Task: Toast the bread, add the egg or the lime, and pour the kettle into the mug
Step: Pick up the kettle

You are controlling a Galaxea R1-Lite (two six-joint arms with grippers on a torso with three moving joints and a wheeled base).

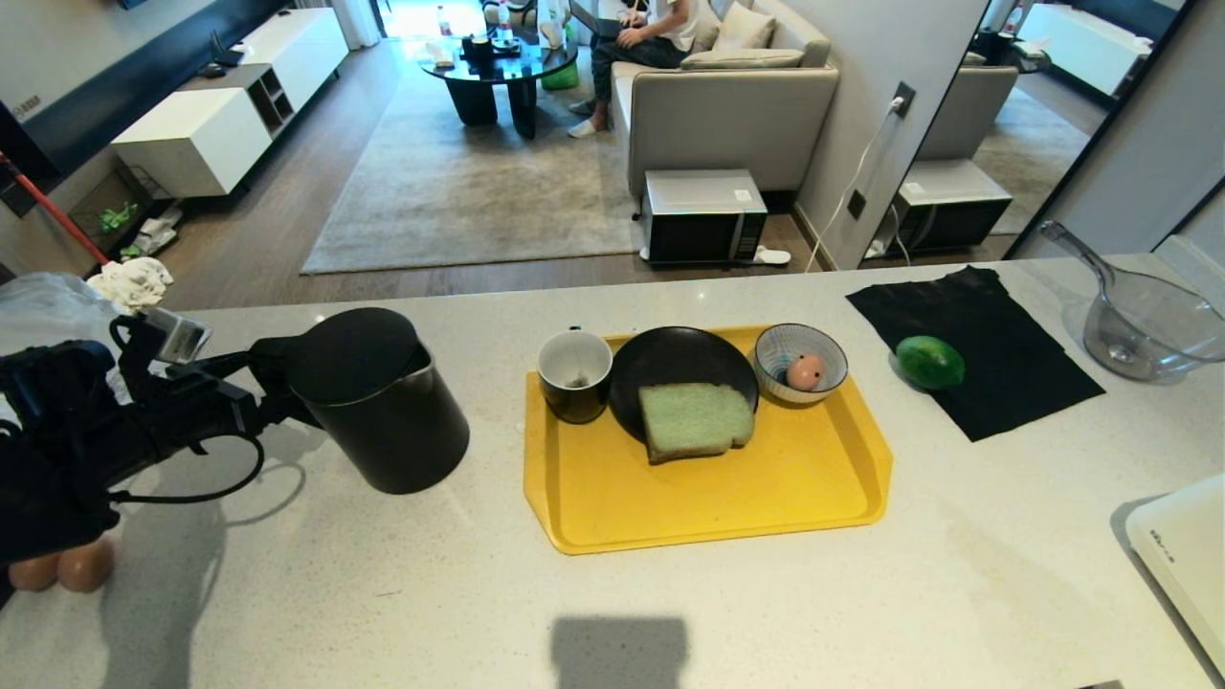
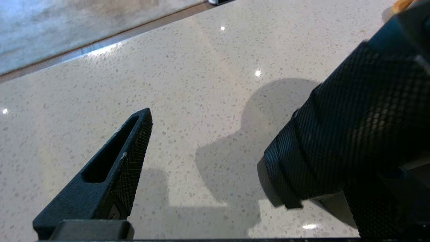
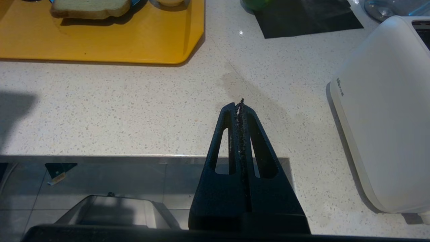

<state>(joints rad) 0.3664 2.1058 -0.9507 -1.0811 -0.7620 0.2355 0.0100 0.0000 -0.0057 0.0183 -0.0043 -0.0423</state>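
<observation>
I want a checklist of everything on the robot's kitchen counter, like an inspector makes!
Surface: speckled pale counter, yellow tray in the middle.
Job's things: bread on black plate; mug on tray; egg in striped bowl; lime on black cloth; kettle upright on counter.
Clutter: glass jug, white toaster, two brown eggs.
Grippers: left gripper open, beside kettle; right gripper shut, idle over counter's edge.
Cables: black cable on left arm.
Surroundings: living room, person on sofa.

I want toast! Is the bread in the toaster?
No. The bread lies flat on the black plate, outside the toaster.
</observation>
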